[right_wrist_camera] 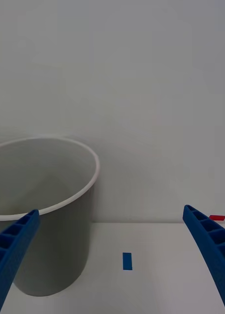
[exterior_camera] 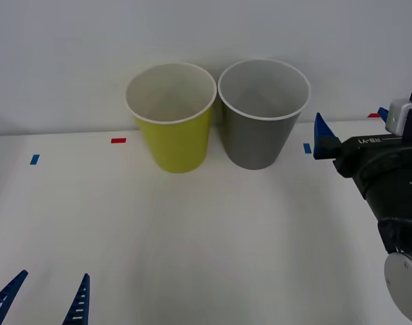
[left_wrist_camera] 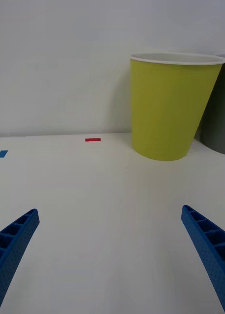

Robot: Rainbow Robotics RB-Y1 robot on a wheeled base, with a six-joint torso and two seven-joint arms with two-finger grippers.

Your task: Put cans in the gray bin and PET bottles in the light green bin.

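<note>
The right gripper hangs raised at the right side of the table, just to the right of the gray bin and about level with its rim. Its blue ribbed fingers stand wide apart with nothing between them. In the front view one blue fingertip of it points toward the gray bin's right wall, with a gap between them, and the dark arm body trails toward the near right corner.

From the right wrist camera the gray bin's white rim and pale inside sit close ahead, and what can be seen of the interior holds nothing. On the white table beyond the fingers lie a small blue tape mark and, farther right, a red tape mark.

The left gripper sits low at the near left edge of the table, its fingers also spread wide and holding nothing. It is well apart from both bins.

The light green bin stands upright at the far middle of the table, immediately left of the gray bin, their rims nearly touching. Its whitish inside looks bare as far as it can be seen. A red tape mark lies on the table left of the light green bin, and a blue tape mark lies farther left. A plain pale wall rises behind the table.
</note>
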